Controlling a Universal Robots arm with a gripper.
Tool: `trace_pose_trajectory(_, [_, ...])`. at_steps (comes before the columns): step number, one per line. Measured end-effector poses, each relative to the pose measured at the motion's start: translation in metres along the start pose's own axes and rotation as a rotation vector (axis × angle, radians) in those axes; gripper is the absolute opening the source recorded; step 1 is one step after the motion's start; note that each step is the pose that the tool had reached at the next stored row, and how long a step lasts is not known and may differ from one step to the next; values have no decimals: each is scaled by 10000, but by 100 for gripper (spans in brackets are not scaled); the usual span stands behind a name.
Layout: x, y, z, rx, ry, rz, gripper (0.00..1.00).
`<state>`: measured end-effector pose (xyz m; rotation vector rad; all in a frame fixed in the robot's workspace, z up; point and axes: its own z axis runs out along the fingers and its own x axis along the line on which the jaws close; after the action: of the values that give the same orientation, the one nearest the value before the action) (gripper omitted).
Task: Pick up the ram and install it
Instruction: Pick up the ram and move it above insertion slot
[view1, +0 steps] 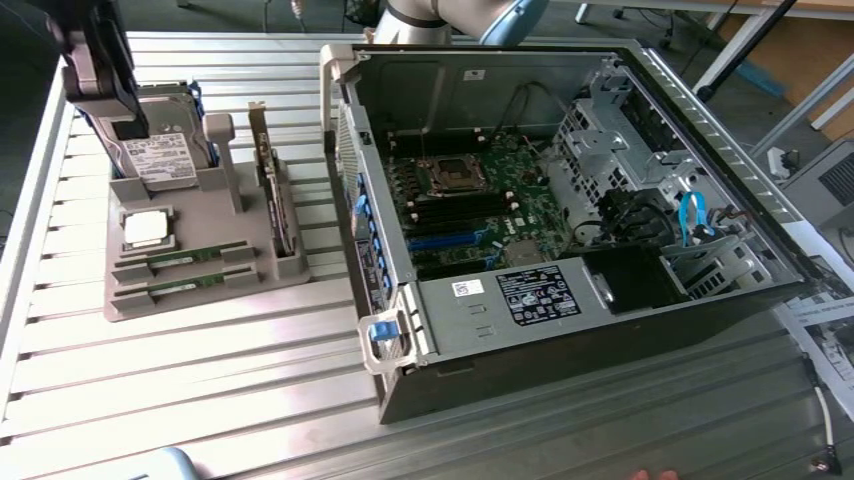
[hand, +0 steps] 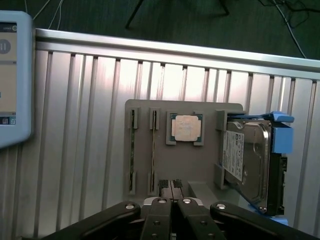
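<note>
The gripper (hand: 172, 185) is closed and empty above the holder (hand: 200, 165). The ram (view1: 180, 259), at six o'clock from the processor (view1: 144, 228) in the exterior view, should be approached squarely.

Place: robotics lab bench, and it looks busy | Surface: ribbed aluminium table (view1: 200, 400) | On it: open computer case (view1: 461, 310), motherboard (view1: 487, 200) laid bare | Alongside: grey parts fixture (view1: 200, 305) racking a hard drive (view1: 154, 155) and ram sticks (view1: 174, 258) | Behind: robot arm (view1: 420, 15) | Floor: dark, with loose cables (hand: 290, 20)
</note>
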<state>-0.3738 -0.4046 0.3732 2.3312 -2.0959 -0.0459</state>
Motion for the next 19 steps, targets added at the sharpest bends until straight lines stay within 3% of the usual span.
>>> trace_pose_trajectory(12, [3, -4, 175, 0, 13, 1, 11])
trace_pose_trajectory(19, [5, -7, 285, -4, 48, 2, 11])
